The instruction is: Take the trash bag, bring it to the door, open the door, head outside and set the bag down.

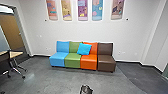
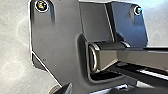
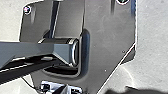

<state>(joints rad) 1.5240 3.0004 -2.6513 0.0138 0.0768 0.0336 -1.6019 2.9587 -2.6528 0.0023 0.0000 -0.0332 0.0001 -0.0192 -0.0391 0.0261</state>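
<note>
Nearest the camera, at the lower edge of the head view, a dark object [image 1: 86, 89] is cut off; its shape and attachment cannot be determined. Whether it is part of the trash bag cannot be told, so the bag's location is not confirmed. In the right wrist view, a dark, uneven shape [image 3: 140, 90] is also cut off and cannot be identified. The state of the left pincer and the right pincer, open, closed or gripping, cannot be told.

At the left edge of the head view, the worktop [image 1: 15, 54] is cut off; castered legs stand below it. Behind, a doorway frames a wood-coloured panel [image 1: 13, 30]. The upper edge crops the wall panels [image 1: 82, 10].

Open floor [image 1: 53, 78] extends from the dark object to the sofa [image 1: 106, 62], which stands near the rear wall [image 1: 35, 31]. A blue cushion [image 1: 84, 49] leans across its green and orange backs, partly covering both. Floor to the right is darker, with a curved border.
</note>
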